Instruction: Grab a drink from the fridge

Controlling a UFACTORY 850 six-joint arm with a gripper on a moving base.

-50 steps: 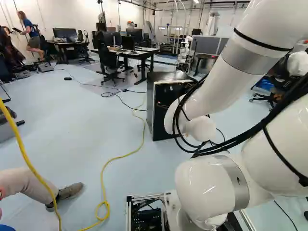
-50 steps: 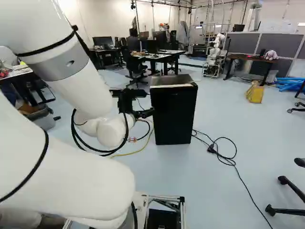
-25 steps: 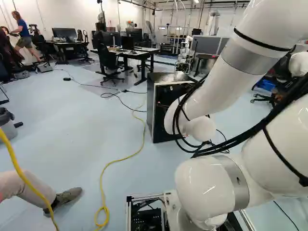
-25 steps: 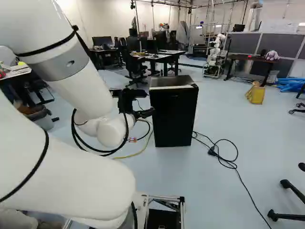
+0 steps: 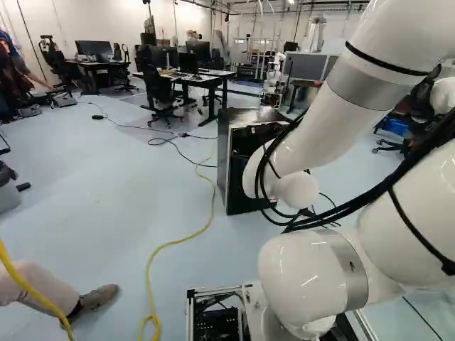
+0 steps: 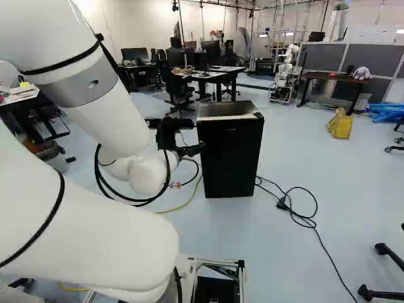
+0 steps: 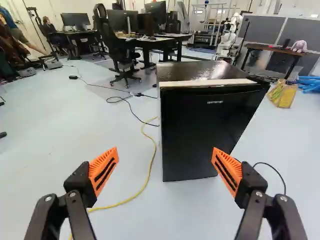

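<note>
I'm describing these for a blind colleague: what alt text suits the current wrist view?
The black gripper, its fingers wide open, points towards a small black fridge whose door looks closed. A yellow cable lies on the pale floor beside the fridge; desks with monitors and an office chair stand behind.

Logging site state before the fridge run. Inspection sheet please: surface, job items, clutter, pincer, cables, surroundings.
Surface: pale floor, fridge upright on it.
Job items: fridge door looks shut; drinks, nothing seen.
Clutter: yellow bin on the floor, at the right of the right base view.
Pincer: pincer open, nothing between its fingers, fridge ahead.
Cables: yellow cable on the floor, running towards the fridge; looped black cable on the floor, right of the fridge in the right base view.
Surroundings: person's shoe at the lower left of the left base view; desk beyond the fridge; another robot.
</note>
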